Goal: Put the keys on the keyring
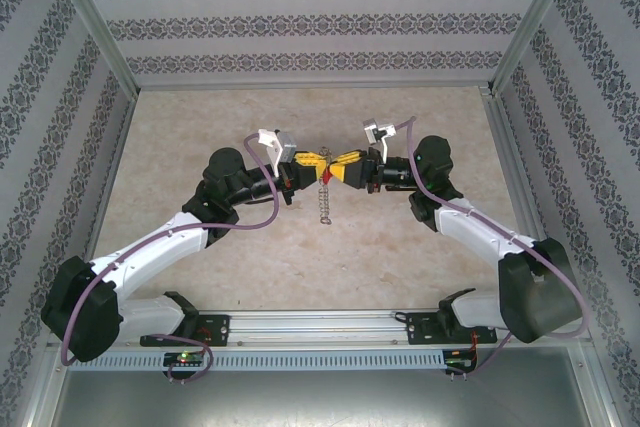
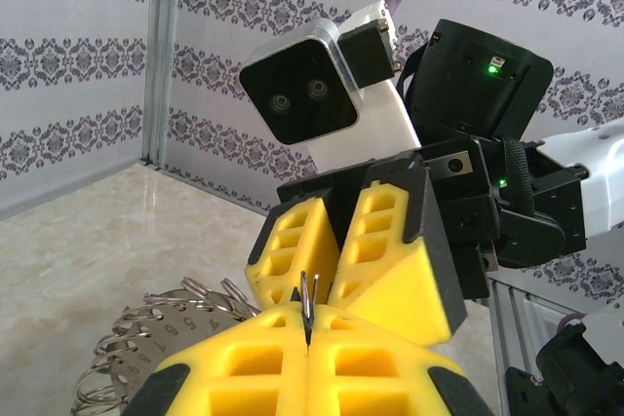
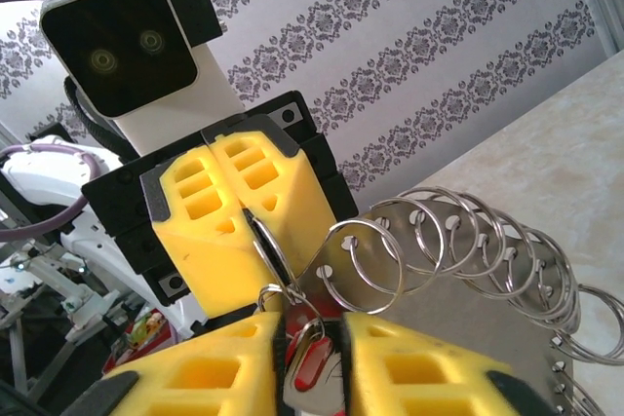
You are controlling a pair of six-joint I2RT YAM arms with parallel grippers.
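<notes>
Mid-task, by my reckoning: keyring (image 1: 323,202) and key (image 3: 317,369) are both up off the bench (image 1: 250,257) and brought together between my arms. I cannot make out whether the key is threaded onto the wire, so I leave open whether the joining itself is done. Left side: my left claw (image 2: 307,338) is fully closed, its yellow fingers pinched on a thin loop of the keyring's wire, with no gap between them. Centre: the keyring hangs below that pinch. Its rim is fringed with small split rings (image 3: 458,236) that fan away in the right wrist view. Right side: my right claw (image 3: 312,330) stands tip to tip with the left one. Its jaws are at a narrow gap, with the key's red head sitting between the pads. A bit of silvery metal pokes up from there, touching the wire at the left fingertips; linked or not, I cannot tell. Whether the key is held or let go, I cannot tell either. Left to do: work the key onto the wire if it is not on already, then let go of whatever is still held.
</notes>
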